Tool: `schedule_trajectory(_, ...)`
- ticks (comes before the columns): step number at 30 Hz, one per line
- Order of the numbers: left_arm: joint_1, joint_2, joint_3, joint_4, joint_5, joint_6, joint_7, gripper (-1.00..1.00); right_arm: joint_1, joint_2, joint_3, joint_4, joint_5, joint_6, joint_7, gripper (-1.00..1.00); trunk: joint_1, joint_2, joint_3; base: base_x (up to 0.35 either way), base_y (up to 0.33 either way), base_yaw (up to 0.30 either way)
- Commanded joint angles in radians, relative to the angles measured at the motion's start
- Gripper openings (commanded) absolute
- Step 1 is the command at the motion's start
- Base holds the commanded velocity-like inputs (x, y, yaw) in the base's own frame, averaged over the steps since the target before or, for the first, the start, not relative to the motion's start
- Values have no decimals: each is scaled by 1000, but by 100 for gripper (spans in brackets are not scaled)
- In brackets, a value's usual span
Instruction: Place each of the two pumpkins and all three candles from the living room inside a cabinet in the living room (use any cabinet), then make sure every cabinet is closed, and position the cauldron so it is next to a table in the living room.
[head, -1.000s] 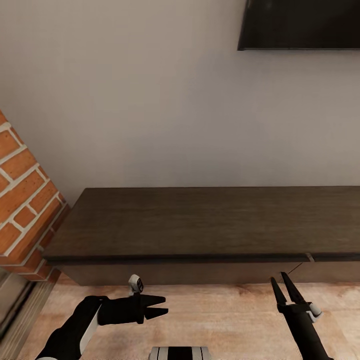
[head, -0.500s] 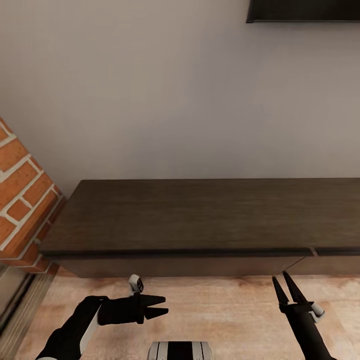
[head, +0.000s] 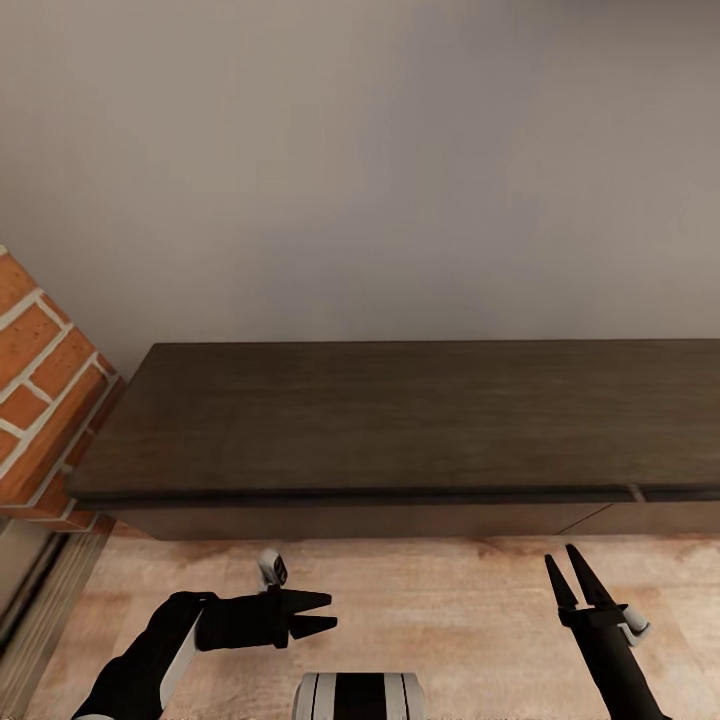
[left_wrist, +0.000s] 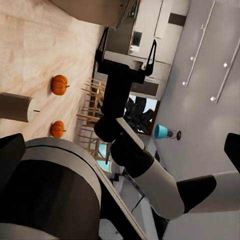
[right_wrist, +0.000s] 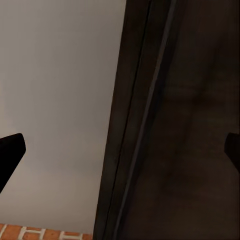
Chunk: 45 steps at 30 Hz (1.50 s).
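Note:
The long dark-brown cabinet (head: 400, 420) runs along the wall ahead, and its fronts (head: 350, 520) look shut. Over the wooden floor short of it, my left gripper (head: 318, 613) stands open and empty, fingers pointing right. My right gripper (head: 570, 572) is open and empty too, pointing at the cabinet's front edge (right_wrist: 145, 120). The left wrist view looks back across the floor at two orange pumpkins (left_wrist: 59, 84) (left_wrist: 57, 128) and one beige candle (left_wrist: 17, 106) standing upright. My right gripper (left_wrist: 125, 50) also shows there. Cauldron and table are out of view.
A brick column (head: 40, 380) stands at the cabinet's left end, with a dark strip (head: 30, 600) at floor level below it. My base (head: 360, 695) is at the bottom of the head view. Wooden chairs (left_wrist: 92, 100) stand beyond the pumpkins.
The head camera has moved closer or tilted down: the cabinet sits higher in the picture and the dark screen on the wall has left the top. Both grippers keep their pose.

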<state>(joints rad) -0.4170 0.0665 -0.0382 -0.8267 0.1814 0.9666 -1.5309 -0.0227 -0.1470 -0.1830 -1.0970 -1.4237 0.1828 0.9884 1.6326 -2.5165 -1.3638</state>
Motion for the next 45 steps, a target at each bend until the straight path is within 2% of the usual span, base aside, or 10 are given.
schedule_trajectory(1,0,1,-3,0,3,11,-3,100,0,0,0,0,-10,10,3,100,0,-1,-5,0,0,0)
schedule_trajectory(14,0,1,0,-36,2,13,-3,100,0,0,0,0,-11,10,5,100,0,-1,-5,0,0,0)
schedule_trajectory(26,0,1,-1,-38,2,13,-3,100,0,0,-1,-1,-11,10,61,100,0,-1,-5,9,0,0)
schedule_trajectory(45,0,0,-2,-38,1,13,-2,100,0,0,-1,0,-11,32,52,100,0,-1,-5,109,0,0)
